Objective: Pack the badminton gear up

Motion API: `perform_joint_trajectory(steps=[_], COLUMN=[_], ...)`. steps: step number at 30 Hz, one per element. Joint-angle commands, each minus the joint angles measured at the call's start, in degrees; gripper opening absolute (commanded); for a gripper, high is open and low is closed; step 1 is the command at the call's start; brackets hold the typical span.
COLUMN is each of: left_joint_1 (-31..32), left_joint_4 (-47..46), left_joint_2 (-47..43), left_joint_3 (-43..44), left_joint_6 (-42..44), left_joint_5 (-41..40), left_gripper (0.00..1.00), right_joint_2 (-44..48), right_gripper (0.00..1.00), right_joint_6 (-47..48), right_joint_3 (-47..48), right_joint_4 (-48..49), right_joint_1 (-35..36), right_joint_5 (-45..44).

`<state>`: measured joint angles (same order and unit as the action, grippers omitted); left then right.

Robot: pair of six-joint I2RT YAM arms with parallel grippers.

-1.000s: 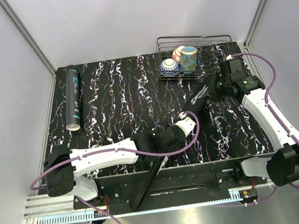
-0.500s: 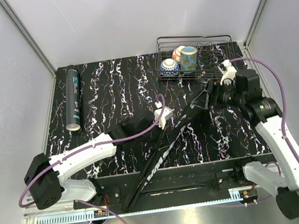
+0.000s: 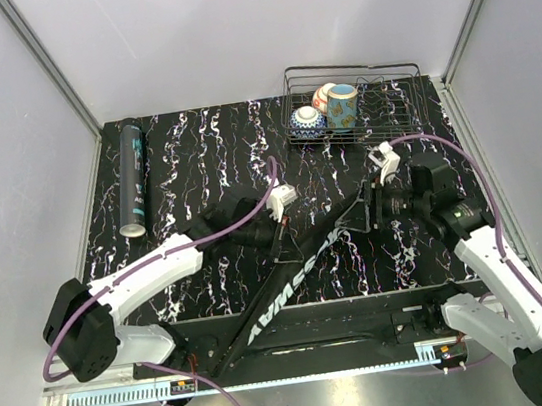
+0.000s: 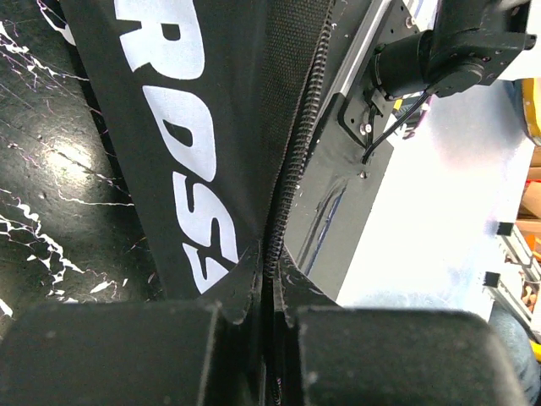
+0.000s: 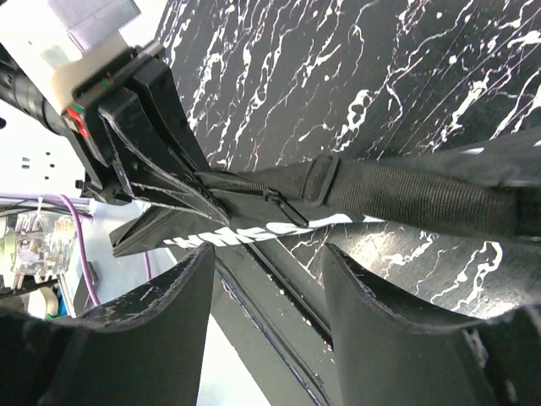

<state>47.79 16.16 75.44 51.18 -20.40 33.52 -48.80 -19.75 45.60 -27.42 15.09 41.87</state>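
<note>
My left gripper (image 3: 277,234) is clamped on the long black bag (image 3: 282,297). In the left wrist view its blunt matte fingers (image 4: 118,355) pinch the fabric edge right where the toothed zipper (image 4: 292,161) runs into them. The cloth is smooth and dull on one side, with thick white block letters, and a fine mesh weave on the other side of the zipper.

My right gripper (image 3: 371,211) stands apart, holding nothing. From the right wrist camera its two scuffed, rounded black fingers (image 5: 127,330) are spread wide, and the bag's ribbed webbing strap (image 5: 423,199) crosses just beyond their tips, narrowing to a stitched seam near the printed lettering.

From above, the bag is a slim, tapering strip lying diagonally, from just beside my right gripper down over the near edge of the table (image 3: 203,152), a glossy black slab with white marble veins. The dark cylindrical tube (image 3: 133,178) lies at the far left edge. A wire basket (image 3: 350,64) with round painted cups (image 3: 343,104) sits in the far right corner.
</note>
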Motion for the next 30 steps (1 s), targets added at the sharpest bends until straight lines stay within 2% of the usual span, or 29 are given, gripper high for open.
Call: perform_joint_trajectory(steps=[1, 9, 15, 20, 23, 26, 29, 30], left_joint_1=[-1.3, -1.6, -1.7, -1.7, -1.8, -1.9, -2.1, -2.1], left_joint_4=[-6.0, -7.2, -7.3, -7.8, -7.7, -7.8, -7.7, -7.3], left_joint_2=[0.1, -0.2, -0.2, 0.0, 0.1, 0.1, 0.1, 0.1], left_joint_3=[1.1, 0.9, 0.9, 0.9, 0.7, 0.5, 0.4, 0.4], left_joint_6=[-1.2, -1.9, -2.0, -2.1, -2.0, -1.9, -1.8, -1.7], left_joint_5=[7.9, 9.8, 10.9, 11.4, 11.7, 11.7, 11.7, 11.7], left_gripper=[0.0, 0.0, 0.0, 0.0, 0.0, 0.0, 0.0, 0.0], right_joint_2=[0.8, -3.2, -5.4, -6.0, -5.9, -5.3, -4.9, -5.1], right_gripper=[0.59, 0.59, 0.55, 0.41, 0.38, 0.29, 0.16, 0.06], right_joint_6=[-1.6, -4.3, -5.2, -6.3, -6.9, -7.3, -7.8, -8.1], right_joint_3=[-1.5, -4.5, -4.7, -5.3, -5.4, -5.4, -5.5, -5.5], right_joint_4=[5.2, 13.4, 14.9, 16.6, 17.7, 17.8, 17.5, 17.5], right_joint_1=[1.5, 3.0, 5.1, 6.4, 6.6, 6.6, 6.6, 6.6], right_joint_5=[0.1, 0.7, -0.5, -1.2, -0.9, -1.3, -2.4, -2.8])
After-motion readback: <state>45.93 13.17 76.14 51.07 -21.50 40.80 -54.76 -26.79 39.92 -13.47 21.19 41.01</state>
